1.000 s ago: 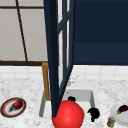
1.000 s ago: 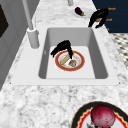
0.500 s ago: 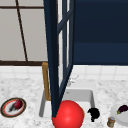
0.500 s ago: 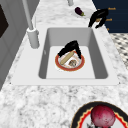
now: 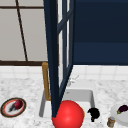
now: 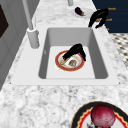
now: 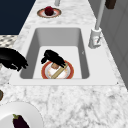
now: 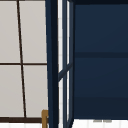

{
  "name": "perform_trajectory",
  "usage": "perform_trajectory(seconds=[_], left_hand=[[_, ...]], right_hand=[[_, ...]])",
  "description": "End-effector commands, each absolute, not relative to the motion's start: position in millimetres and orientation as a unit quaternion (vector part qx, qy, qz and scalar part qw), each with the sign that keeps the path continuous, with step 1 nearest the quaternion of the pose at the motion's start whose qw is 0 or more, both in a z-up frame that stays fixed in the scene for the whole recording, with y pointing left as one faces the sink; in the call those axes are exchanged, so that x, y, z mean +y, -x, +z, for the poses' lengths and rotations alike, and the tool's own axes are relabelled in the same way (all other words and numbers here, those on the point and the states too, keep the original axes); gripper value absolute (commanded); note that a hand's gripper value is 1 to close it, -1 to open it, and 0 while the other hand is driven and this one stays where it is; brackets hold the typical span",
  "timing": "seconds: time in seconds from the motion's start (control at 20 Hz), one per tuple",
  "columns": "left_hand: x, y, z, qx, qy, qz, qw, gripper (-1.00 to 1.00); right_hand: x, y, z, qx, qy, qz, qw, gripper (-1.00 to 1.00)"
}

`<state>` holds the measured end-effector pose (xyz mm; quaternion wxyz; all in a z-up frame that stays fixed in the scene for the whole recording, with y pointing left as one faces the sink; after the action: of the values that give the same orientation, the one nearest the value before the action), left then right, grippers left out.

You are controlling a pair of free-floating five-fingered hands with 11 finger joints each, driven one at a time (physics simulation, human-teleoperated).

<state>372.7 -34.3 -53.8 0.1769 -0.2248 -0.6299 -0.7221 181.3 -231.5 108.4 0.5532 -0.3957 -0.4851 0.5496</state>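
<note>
One red onion (image 5: 17, 103) waits on the left counter, the left hand (image 7: 53, 57) curls round a tan stick (image 7: 60, 70) laid across the orange-rimmed plate (image 7: 44, 72) in the sink, seemingly mid-job, and the right hand (image 5: 93, 113) hangs loose-fingered, empty.

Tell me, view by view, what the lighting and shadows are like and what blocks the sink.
Front view: flat, even light, no glare; a red ball and the open glass-paned cabinet door cover much of the sink. Left side view: soft shading on the basin walls, faint shadow under the hand over the plate. Right side view: the same even light.
</note>
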Motion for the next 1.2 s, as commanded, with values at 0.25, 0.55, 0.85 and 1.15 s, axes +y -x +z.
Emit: perform_trajectory(seconds=[0.25, 0.55, 0.85, 1.15], left_hand=[[-31.7, -389.0, -55.5, -0.618, 0.297, -0.683, 0.253, -1.0], [-24.6, -386.7, -51.6, -0.621, 0.303, -0.667, 0.28, -1.0], [-11.6, -357.5, -46.6, -0.622, 0.306, -0.672, 0.259, -1.0], [-12.2, -373.6, -43.7, -0.607, 0.339, -0.664, 0.273, -1.0]], right_hand=[[-231.5, -181.3, 108.4, -0.485, 0.396, 0.55, 0.553, 0.0], [-231.5, -181.3, 108.4, -0.485, 0.396, 0.55, 0.553, 0.0], [-231.5, -181.3, 108.4, -0.485, 0.396, 0.55, 0.553, 0.0], [-231.5, -181.3, 108.4, -0.485, 0.396, 0.55, 0.553, 0.0]])
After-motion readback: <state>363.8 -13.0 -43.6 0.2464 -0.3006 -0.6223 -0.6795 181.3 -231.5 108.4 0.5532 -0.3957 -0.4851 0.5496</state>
